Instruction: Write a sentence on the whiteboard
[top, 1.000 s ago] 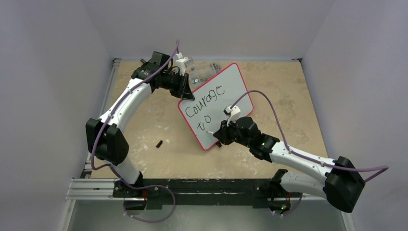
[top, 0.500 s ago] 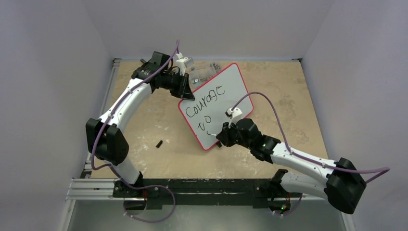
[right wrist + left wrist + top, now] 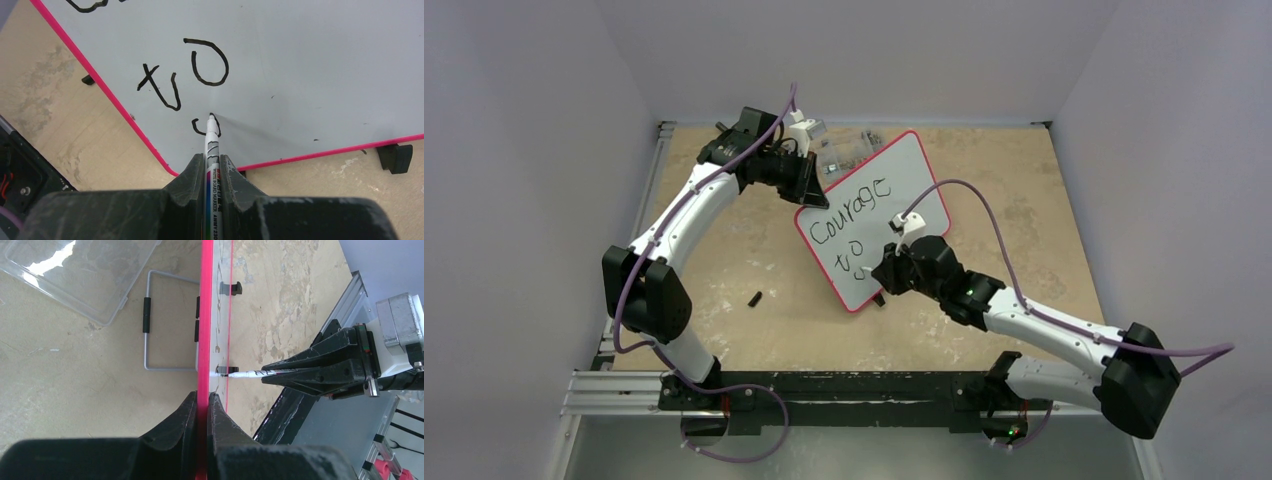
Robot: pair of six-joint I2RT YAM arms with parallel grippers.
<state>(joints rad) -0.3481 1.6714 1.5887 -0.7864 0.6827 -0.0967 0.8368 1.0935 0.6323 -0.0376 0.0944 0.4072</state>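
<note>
Right now the left jaws are clenching on the board (image 3: 879, 225), biting its pink frame (image 3: 204, 315) at a corner, so the board is running edge-on straight ahead from between them. It is standing tilted on the counter (image 3: 1024, 200), with 1 black foot (image 3: 394, 157) showing ahead and to the right of the right jaws. Those right jaws are grasping a marker (image 3: 212, 150), which is sticking straight out ahead of them with its tip touching the white face. Just beyond that tip 2 words, "Courage to", are already showing, and a fresh stroke is starting beside the tip, so the sentence is looking only partly done.

The board is seeming light, thin and stiff, with a slick face that is offering no purchase. The raised frame is looking like the only sound place to pinch, at a corner well apart from the writing. Being light and propped, it is likely needing that steady pinch while the marker is pressing, or it may be sliding or tipping back.
</note>
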